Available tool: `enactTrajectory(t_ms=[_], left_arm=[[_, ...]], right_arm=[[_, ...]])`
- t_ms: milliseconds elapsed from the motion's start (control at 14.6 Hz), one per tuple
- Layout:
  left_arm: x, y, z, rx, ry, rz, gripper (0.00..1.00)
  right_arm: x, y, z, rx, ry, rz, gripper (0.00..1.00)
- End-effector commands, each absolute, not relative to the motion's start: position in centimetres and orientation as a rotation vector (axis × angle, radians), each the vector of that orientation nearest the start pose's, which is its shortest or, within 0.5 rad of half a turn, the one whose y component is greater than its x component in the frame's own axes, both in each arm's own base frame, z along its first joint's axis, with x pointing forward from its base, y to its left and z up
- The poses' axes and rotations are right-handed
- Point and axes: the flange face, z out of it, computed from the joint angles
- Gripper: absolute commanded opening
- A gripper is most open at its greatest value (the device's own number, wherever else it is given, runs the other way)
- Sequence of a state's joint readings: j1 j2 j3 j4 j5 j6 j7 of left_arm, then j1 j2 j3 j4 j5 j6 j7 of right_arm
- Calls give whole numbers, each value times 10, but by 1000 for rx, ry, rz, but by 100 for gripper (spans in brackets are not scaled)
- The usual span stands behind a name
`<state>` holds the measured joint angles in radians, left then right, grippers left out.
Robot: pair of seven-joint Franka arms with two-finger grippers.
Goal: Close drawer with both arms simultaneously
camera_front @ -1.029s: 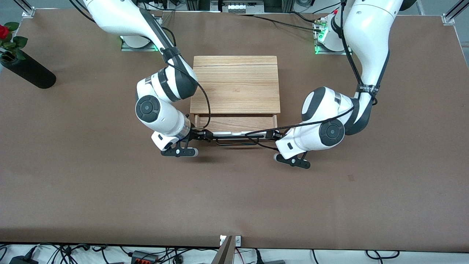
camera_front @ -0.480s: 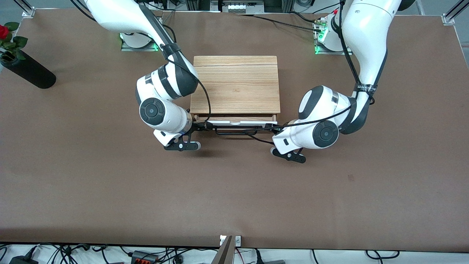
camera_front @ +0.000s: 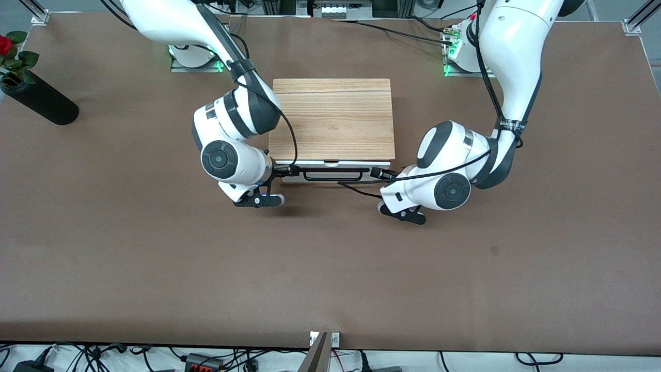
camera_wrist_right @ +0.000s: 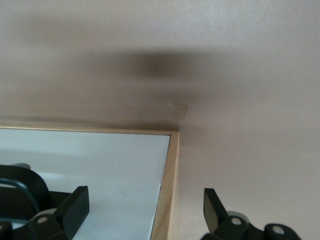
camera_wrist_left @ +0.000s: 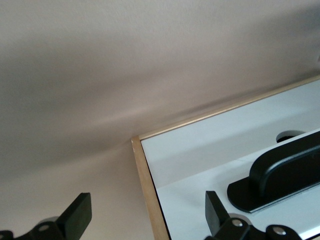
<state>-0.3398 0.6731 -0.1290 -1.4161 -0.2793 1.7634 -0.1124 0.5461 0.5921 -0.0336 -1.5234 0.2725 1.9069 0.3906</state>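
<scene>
- Two grippers sit at opposite ends of the drawer (camera_front: 330, 175) front: right gripper (camera_front: 285, 174) at the end toward the right arm's side of the table, left gripper (camera_front: 381, 173) at the end toward the left arm's.
- Drawer appears pushed nearly or fully into the cabinet (camera_front: 331, 119); only the white front panel and the black bar handle (camera_front: 333, 175) show below the cabinet's top in the front view. Whether a last gap is left, cannot tell.
- Handle's long axis runs across the table from one arm's end to the other; the closing push runs square to it, away from the front camera.
- Left wrist view: jaws spread apart, one finger (camera_wrist_left: 216, 212) over the white panel by the handle end, the other (camera_wrist_left: 76, 216) off the panel's corner, over the table (camera_wrist_left: 100, 75). Nothing gripped.
- Right wrist view: same, mirrored; jaws apart, straddling the panel corner.
- Both arms look equally close, one per end; judged an even push, low risk of jamming.
</scene>
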Motion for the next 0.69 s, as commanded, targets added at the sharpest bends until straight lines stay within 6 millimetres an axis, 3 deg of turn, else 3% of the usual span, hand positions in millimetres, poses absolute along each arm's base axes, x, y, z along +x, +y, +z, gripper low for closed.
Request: enactTrajectory(t_ms=[0, 480, 618], left_arm=[[604, -322, 287, -3288, 422, 737, 100], [601, -320, 281, -3266, 414, 796, 100], [605, -319, 282, -3282, 405, 784, 100]], right_arm=[[574, 350, 301, -3000, -18, 500, 100], [578, 350, 311, -2988, -3, 476, 100], [580, 349, 332, -2988, -12, 418, 100]])
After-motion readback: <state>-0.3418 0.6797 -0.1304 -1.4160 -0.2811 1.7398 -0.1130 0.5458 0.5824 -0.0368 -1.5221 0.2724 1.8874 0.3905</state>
